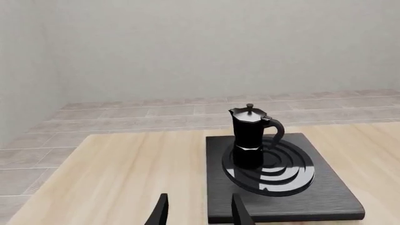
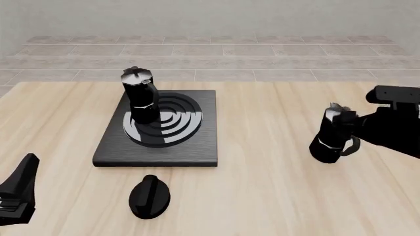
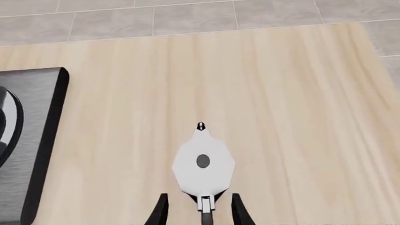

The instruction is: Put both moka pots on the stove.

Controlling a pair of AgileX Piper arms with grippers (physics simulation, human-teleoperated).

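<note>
One moka pot [image 2: 139, 94] stands upright on the stove [image 2: 157, 129], left of centre in the front view, on the burner's left part. The second pot [image 2: 333, 134] is at the right, on the table [image 2: 262, 162]. The right hand [image 2: 347, 129] has its fingers [image 3: 160, 211] either side of the handle; whether they grip, I cannot tell. The left hand [image 1: 198, 211], lower left, is open, holding nothing.
</note>
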